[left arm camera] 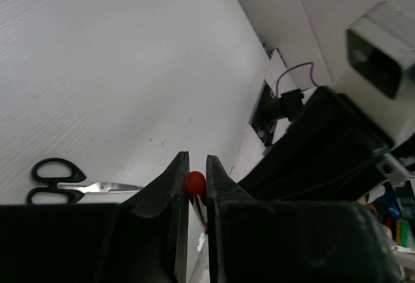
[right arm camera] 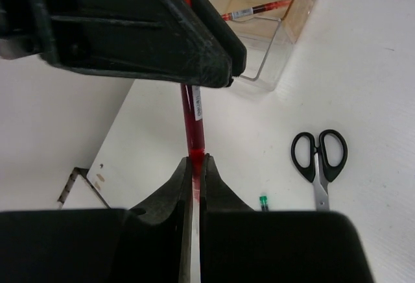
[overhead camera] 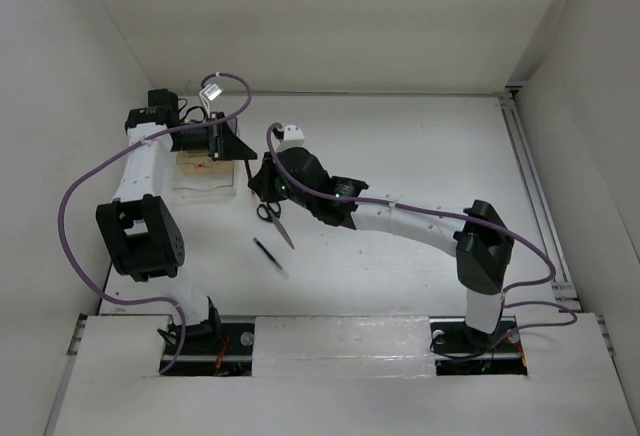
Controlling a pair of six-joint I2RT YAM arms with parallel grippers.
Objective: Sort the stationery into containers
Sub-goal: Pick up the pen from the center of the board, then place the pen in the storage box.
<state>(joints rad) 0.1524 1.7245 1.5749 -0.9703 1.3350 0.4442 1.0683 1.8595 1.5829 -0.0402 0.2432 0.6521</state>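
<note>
Above the table (overhead camera: 420, 156), you have both tools on one red pen (right arm camera: 194, 124). The left tool (left arm camera: 196, 163) is clamped on its rounded end and the right tool (right arm camera: 195, 163) is pinched shut further along the barrel, which looks like a handover toward the clear box (right arm camera: 285, 23) nearby. That box holds a second red pen (right arm camera: 256, 12). The scissors (right arm camera: 319, 159) and dark pen (overhead camera: 270, 256) lie on the table outside the box.

You've a glossy translucent plastic red pen (right arm camera: 194, 127) in the matt black right pincer (right arm camera: 196, 166). Right of it, scissors (right arm camera: 320, 185): black plastic handles, shiny metal blades. Beyond, clear plastic box (right arm camera: 295, 20).
</note>
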